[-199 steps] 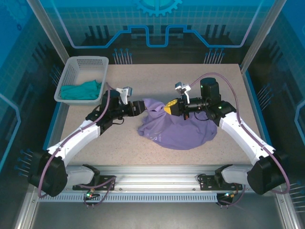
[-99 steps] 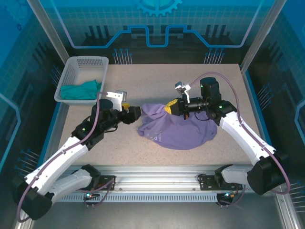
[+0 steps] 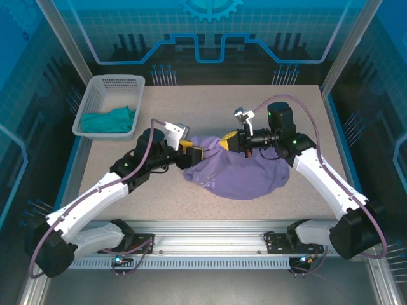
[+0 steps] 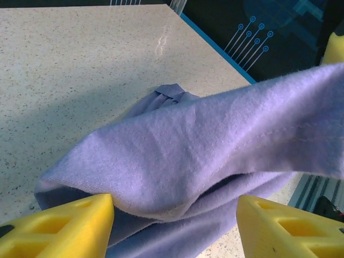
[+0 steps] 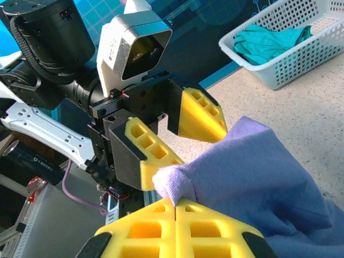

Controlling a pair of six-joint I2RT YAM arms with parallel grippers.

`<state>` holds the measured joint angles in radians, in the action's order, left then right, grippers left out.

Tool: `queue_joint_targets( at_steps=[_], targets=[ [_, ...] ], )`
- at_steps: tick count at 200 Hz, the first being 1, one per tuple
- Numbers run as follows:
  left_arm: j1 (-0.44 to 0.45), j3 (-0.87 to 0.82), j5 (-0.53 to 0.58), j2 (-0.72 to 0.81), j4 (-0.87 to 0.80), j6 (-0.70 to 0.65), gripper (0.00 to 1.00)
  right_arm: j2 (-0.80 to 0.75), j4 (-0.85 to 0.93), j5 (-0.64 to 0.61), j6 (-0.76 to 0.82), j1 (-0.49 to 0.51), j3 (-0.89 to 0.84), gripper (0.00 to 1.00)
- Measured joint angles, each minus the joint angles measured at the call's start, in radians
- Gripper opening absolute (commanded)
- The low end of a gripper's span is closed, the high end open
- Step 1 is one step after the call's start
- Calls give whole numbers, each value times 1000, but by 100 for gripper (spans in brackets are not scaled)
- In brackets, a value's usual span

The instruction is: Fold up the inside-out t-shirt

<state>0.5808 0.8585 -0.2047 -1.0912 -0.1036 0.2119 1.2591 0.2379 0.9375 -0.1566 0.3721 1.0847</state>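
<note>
right end effector (image 5: pixel 176 204) clamped on t-shirt (image 5: pixel 258 172) | left end effector (image 4: pixel 174 207) gaping around it

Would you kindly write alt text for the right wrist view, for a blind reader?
The right end effector is shut on a pinch of the purple t-shirt. The left end effector faces it, open, close to the cloth. Behind, a white basket holds a teal garment.
</note>
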Motion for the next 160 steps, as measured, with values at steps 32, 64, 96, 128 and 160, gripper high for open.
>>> queue_joint_targets(
  at_steps=[32, 64, 96, 128, 160],
  targets=[
    [0, 39, -12, -65, 4, -6, 47, 0, 0, -6, 0, 0, 0, 0],
    [0, 69, -27, -123, 5, -6, 21, 0, 2, -10, 2, 0, 0, 0],
    [0, 76, -56, -136, 5, -3, 0, 0, 9, -22, 13, -1, 0, 0],
    [-2, 85, -126, -135, 4, 29, 0, -3, 55, -121, 43, -2, 3, 0],
    [-27, 98, -321, -116, 11, 142, 0, -9, 82, -246, 55, -2, 10, 6]
  ],
)
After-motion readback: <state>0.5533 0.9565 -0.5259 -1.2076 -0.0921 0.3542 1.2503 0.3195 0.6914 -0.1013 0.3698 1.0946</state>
